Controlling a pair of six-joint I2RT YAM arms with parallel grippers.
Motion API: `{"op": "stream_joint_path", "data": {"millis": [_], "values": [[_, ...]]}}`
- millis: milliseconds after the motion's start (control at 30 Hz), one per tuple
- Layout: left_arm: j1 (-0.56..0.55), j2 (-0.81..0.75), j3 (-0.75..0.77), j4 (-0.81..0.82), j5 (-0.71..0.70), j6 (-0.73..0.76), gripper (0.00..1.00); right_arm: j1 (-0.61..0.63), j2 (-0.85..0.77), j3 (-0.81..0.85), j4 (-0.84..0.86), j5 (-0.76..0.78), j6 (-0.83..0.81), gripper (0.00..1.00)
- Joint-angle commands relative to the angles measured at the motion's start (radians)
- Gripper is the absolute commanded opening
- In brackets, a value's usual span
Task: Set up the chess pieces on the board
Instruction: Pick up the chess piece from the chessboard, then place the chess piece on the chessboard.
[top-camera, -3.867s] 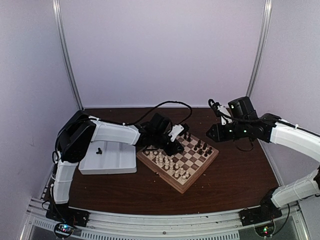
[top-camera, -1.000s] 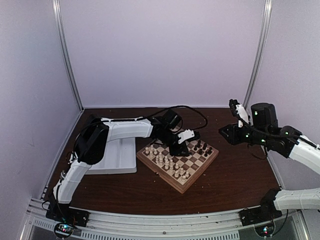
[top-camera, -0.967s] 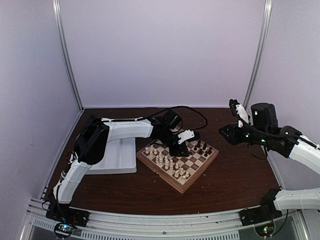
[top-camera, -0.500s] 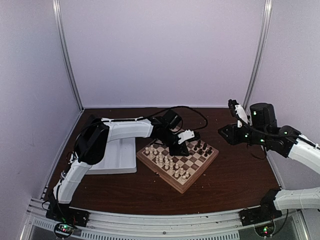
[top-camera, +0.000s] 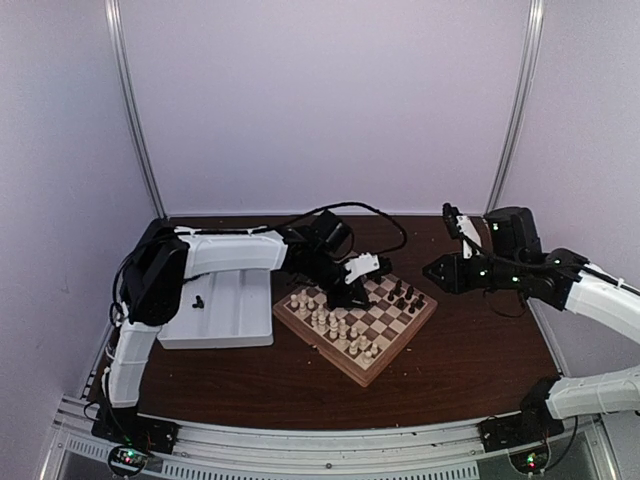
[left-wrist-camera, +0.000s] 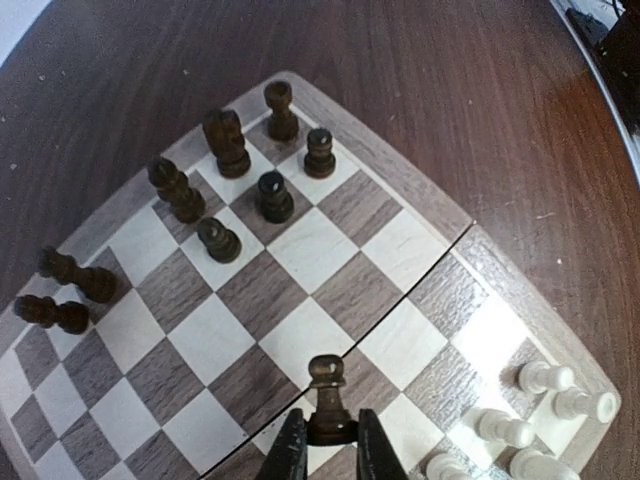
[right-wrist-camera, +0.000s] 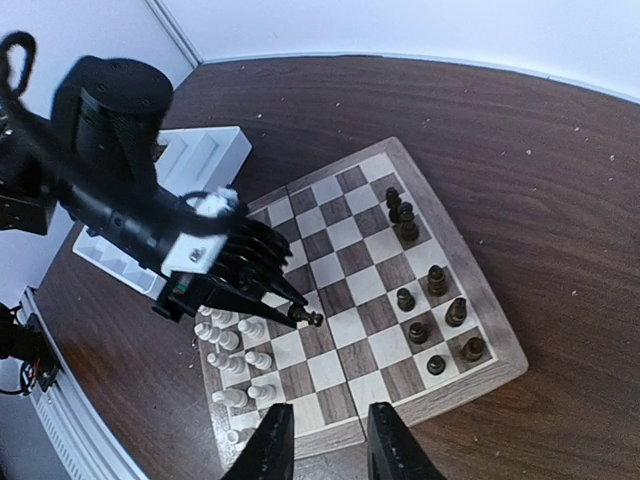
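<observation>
The dark piece (left-wrist-camera: 328, 392) is tipped over between the left gripper (left-wrist-camera: 330, 445) jaws, its head pointing away from them, pinched low at its base. It hangs over the middle of the board (top-camera: 398, 348), near the fold seam, and seems clear of the squares. We judge the low grip leaves it tipped, so it must be turned before it can be set down standing.

The other dark chess pieces (left-wrist-camera: 272, 195) crowd the far corner. Six stand close together, and two more pieces (left-wrist-camera: 75, 275) stand upright further along that edge. That is presumably where this one belongs, so we would thread it into a free square without brushing its neighbours.

The cream pieces (left-wrist-camera: 545, 378) are lined up at the opposite side and do not block the way. A white tray (top-camera: 225, 320) lies on the desk (top-camera: 470, 350) just left of the board, with one small dark piece (top-camera: 197, 300) left in it.

The right gripper (right-wrist-camera: 330, 440) hovers off the board's right side with its jaws slightly parted and nothing between them, which leaves the left arm room.
</observation>
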Motion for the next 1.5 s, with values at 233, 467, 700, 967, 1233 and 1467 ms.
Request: {"op": "stream_joint_path", "data": {"millis": [233,467,700,967,1233,1467], "values": [[-0.001,-0.306,-0.274,0.323,0.012,-0.074,0.01,-0.007,0.126,0.038,0.206,-0.370,0.304,0.34],[-0.006,-0.383,-0.355,0.409,0.045,-0.105,0.02,-0.004,0.211,0.025,0.382,-0.454,0.446,0.34],[-0.011,-0.427,-0.403,0.479,0.073,-0.120,0.02,0.001,0.272,0.045,0.417,-0.459,0.463,0.33],[-0.011,-0.444,-0.415,0.511,0.103,-0.122,0.02,0.002,0.318,0.038,0.451,-0.476,0.480,0.33],[-0.011,-0.442,-0.415,0.524,0.116,-0.125,0.02,0.007,0.340,0.034,0.498,-0.502,0.507,0.29],[-0.011,-0.442,-0.414,0.514,0.106,-0.122,0.02,0.007,0.340,0.026,0.514,-0.504,0.517,0.15]]}}
